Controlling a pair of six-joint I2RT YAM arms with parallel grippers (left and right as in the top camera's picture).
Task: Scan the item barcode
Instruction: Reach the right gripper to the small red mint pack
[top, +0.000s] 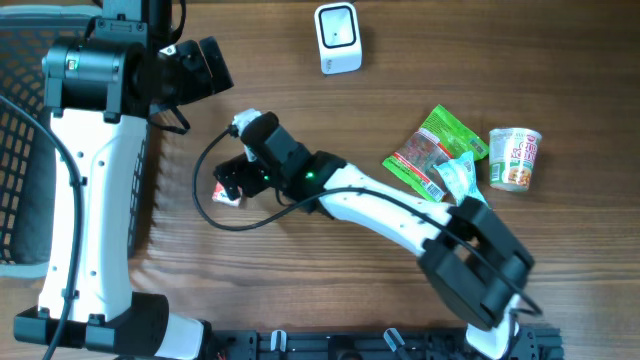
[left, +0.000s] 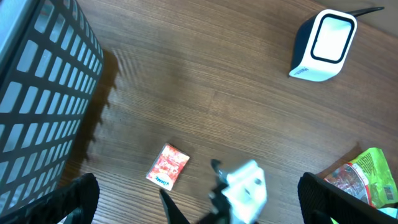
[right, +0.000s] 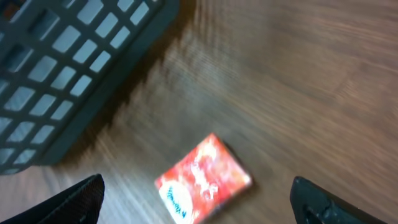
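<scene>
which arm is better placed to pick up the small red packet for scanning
Right. The right gripper hovers just above the red packet with open jaws, and the packet lies between them in the right wrist view. The left gripper, also open, is farther from it.

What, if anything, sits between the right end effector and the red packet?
Nothing visible. The red packet lies on bare wood, framed by the open right end effector; the black basket stands off to one side.
</scene>
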